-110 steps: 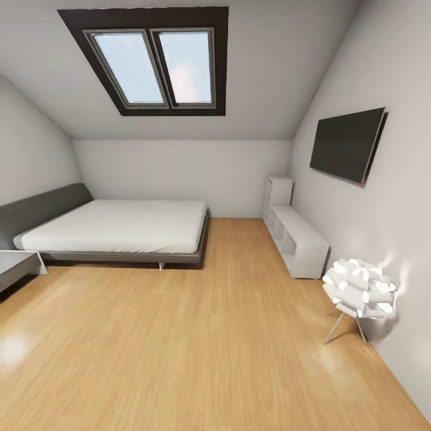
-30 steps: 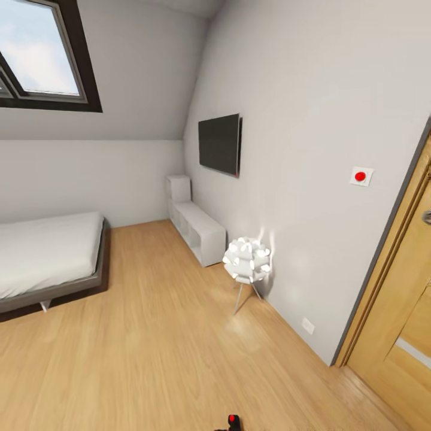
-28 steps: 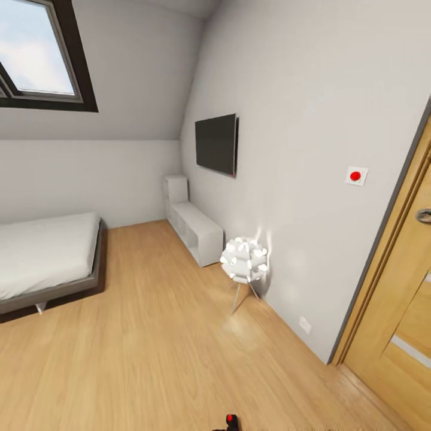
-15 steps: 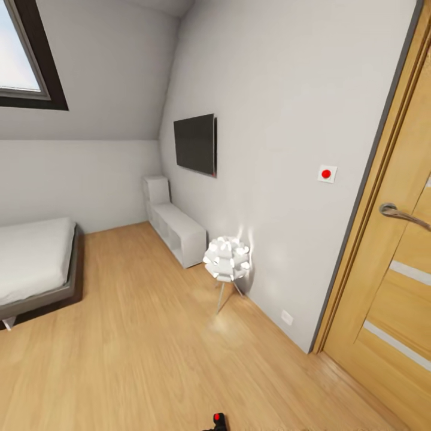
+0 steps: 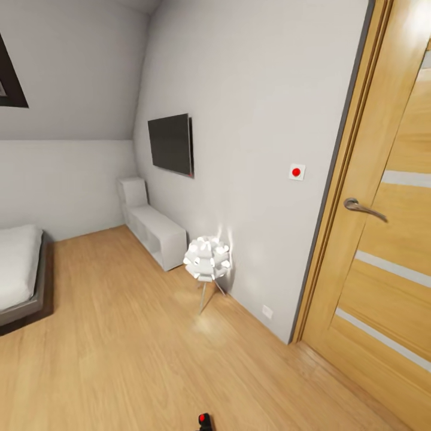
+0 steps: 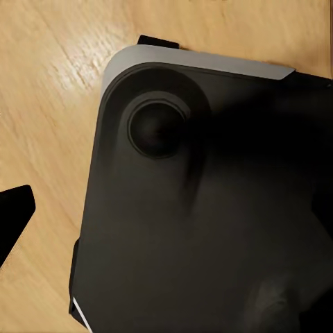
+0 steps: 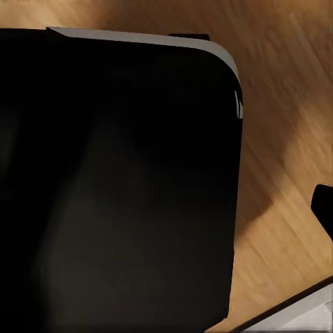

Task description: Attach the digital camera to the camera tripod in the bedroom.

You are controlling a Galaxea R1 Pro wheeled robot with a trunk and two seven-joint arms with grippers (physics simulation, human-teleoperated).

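Digital camera: you can see just its black top with the red round button at the very bottom edge of your head view, low and near the middle, above the wood floor; what carries it is cut off by the frame. Going left to right across the bedroom, the dark skylight frame clips the upper left edge, and the low grey bed pokes in at the left with its dark frame edge facing the open floor. A wide stretch of bare floor runs from the bed across to the right wall. Along that wall stands a low white shelf unit under the black wall screen, then the small white lamp on thin metal legs just beside the wall, well apart from the bed. Further right are a white switch plate with a red dot, a small wall outlet near the floor, and the wooden door with its metal handle, its frame meeting the floor at your right. Your wrist views add what the head view lacks: each looks down on a large dark rounded body over the wood floor. You cannot tell how far either claw is open, or whether either holds anything.
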